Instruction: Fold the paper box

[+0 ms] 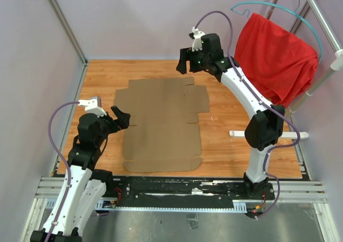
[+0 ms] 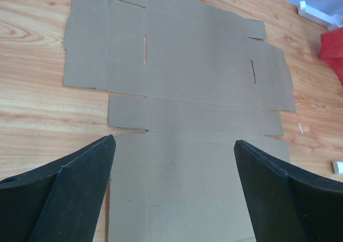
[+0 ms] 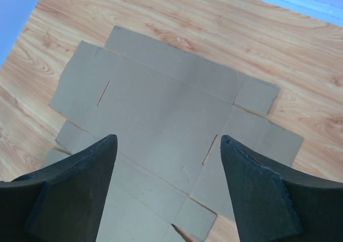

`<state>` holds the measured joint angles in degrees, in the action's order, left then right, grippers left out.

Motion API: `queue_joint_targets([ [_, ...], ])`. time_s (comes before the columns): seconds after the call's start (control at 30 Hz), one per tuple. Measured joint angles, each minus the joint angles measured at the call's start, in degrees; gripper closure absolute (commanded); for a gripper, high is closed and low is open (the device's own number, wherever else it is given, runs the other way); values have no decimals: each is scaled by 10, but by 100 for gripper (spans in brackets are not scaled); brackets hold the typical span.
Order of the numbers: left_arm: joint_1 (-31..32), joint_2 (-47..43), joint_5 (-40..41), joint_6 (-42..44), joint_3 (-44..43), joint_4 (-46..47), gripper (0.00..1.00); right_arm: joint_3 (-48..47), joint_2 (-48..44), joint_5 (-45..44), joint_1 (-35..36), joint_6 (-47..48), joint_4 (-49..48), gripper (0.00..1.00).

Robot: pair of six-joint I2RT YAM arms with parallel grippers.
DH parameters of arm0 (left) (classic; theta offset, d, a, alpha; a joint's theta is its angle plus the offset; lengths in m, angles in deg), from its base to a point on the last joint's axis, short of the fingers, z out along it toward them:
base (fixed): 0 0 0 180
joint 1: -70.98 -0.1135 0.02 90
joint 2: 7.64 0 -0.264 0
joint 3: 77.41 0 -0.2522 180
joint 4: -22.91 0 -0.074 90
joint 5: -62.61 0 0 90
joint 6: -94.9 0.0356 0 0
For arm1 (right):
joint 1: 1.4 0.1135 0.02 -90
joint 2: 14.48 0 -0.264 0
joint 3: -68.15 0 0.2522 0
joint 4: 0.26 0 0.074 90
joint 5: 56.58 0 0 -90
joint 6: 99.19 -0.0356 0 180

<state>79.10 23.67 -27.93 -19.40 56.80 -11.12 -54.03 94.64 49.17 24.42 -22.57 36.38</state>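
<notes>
The paper box is a flat brown die-cut cardboard sheet with flaps and crease lines, lying unfolded on the wooden table. It also shows in the left wrist view and the right wrist view. My left gripper is open and empty, hovering at the sheet's left edge; in its wrist view the near panel lies between the fingers. My right gripper is open and empty, raised above the sheet's far edge; it also appears in its own wrist view.
A red cloth hangs on a teal hanger from a rack at the right back. A white bar lies on the table right of the sheet. Grey walls bound the table at left and back.
</notes>
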Motion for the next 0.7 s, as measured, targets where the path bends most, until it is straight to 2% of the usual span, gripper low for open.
queue_joint_targets([
  [0.27,0,0,1,0,0,0,1,-61,37,-7,-21,2,21,4],
  [0.43,0,2,1,0,0,0,1,-96,65,-8,-34,6,23,4],
  [0.53,0,5,1,0,0,0,1,-119,90,-13,-39,6,29,12],
  [0.57,0,5,1,0,0,0,1,-129,101,-14,-42,6,32,20],
  [0.63,0,5,1,0,0,0,1,-153,125,-18,-47,5,33,43],
  [0.67,0,5,1,0,0,0,1,-168,139,-20,-52,2,37,51],
  [0.7,0,5,2,0,0,0,1,-180,152,-20,-55,3,39,52],
])
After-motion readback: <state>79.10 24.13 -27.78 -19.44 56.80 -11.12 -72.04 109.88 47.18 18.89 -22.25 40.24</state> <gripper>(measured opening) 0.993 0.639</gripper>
